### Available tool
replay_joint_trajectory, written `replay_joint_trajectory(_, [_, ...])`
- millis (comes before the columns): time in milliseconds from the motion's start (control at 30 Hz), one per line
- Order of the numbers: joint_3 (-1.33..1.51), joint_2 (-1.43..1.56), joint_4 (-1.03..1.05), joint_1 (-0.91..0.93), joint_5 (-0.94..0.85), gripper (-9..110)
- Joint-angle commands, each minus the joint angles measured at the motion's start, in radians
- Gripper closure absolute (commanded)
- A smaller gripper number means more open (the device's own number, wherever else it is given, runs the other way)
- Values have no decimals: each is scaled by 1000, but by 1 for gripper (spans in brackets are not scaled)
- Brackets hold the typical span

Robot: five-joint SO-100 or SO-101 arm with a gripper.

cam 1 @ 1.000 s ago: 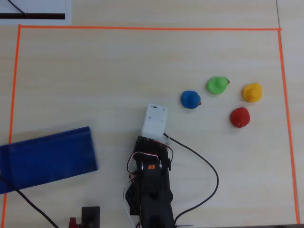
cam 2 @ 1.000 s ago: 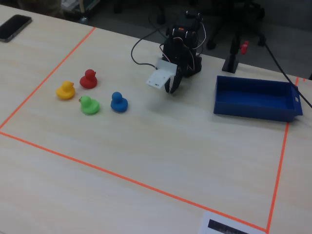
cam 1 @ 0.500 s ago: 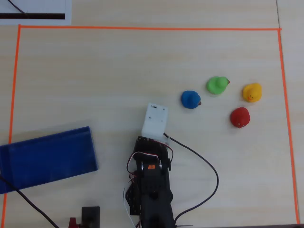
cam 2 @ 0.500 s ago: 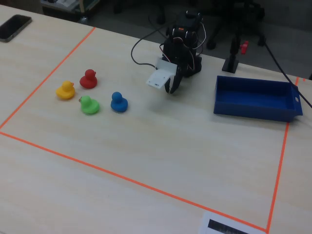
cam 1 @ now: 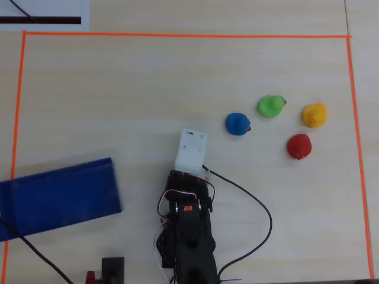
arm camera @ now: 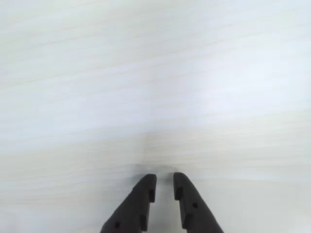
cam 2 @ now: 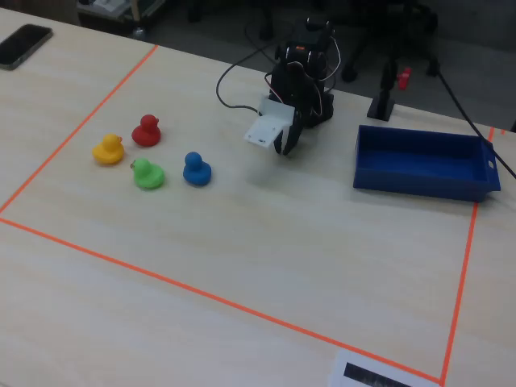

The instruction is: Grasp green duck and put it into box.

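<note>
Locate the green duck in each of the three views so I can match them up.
Overhead view: the green duck sits right of centre in the upper half, between the blue duck and the yellow duck.
Fixed view: the green duck is at the left, just left of the blue duck.
Wrist view: not in it; only bare table and the gripper show.
Shared landmark: the blue duck beside it.

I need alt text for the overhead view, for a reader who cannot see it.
A robot arm's gripper hangs over bare table, holding nothing. Four ducks sit to its right: blue duck, green duck, yellow duck, red duck. The blue box lies lower left.
</note>
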Motion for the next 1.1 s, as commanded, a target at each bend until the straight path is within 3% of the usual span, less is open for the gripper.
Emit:
replay_joint_trajectory(0, [-5, -8, 21, -2, 2, 101])
replay_joint_trajectory(400, [-6, -9, -20, 2, -12, 101])
replay_joint_trajectory(500, [-75, -64, -72, 118, -64, 90])
replay_joint_trajectory(800, [-796, -693, -141, 393, -172, 65])
replay_joint_trajectory(1067, [-1341, -1080, -207, 541, -153, 60])
